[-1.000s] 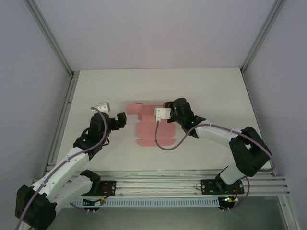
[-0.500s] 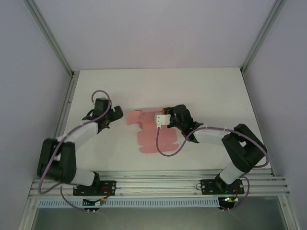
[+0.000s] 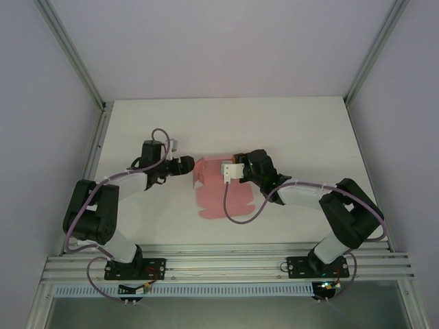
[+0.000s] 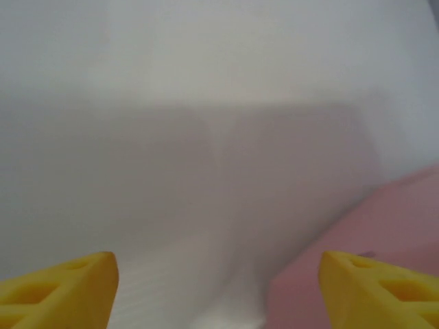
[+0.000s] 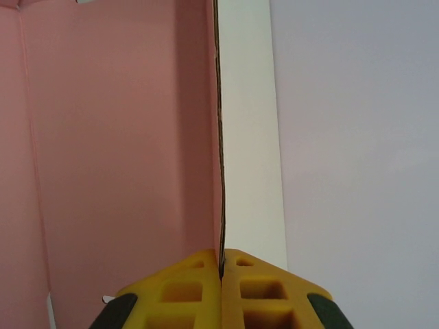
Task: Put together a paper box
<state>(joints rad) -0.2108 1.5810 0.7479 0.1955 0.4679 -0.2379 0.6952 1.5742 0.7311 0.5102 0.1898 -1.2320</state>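
Compared with half a second back, my left claw (image 3: 186, 164) has slid rightward across the table (image 3: 295, 130) and now sits just beside the left end of the paper box (image 3: 223, 199), where before there was a clear strip of white between them. The card's left edge has also drawn in: the flap that reached out toward the left of the frame no longer lies flat there. The left arm is folded tighter, elbow down at the lower left. The right claw (image 3: 235, 159) has barely shifted and is at the far edge of the card, as before. I count one paper box, pink, mostly flat and lying just left of the table's centre in the overhead view. There are two arms and two claws, each claw with two yellow fingers. Through the left wrist camera, the left claw (image 4: 219, 295) has its fingers (image 4: 62, 288) standing apart with bare table between them, and pink card (image 4: 384, 219) lies at the lower right against the right-hand finger. Through the right wrist camera, the right claw (image 5: 221, 274) is pressed together on the thin edge of an upright wall of the paper box (image 5: 123, 151), pink to its left and white table to its right.
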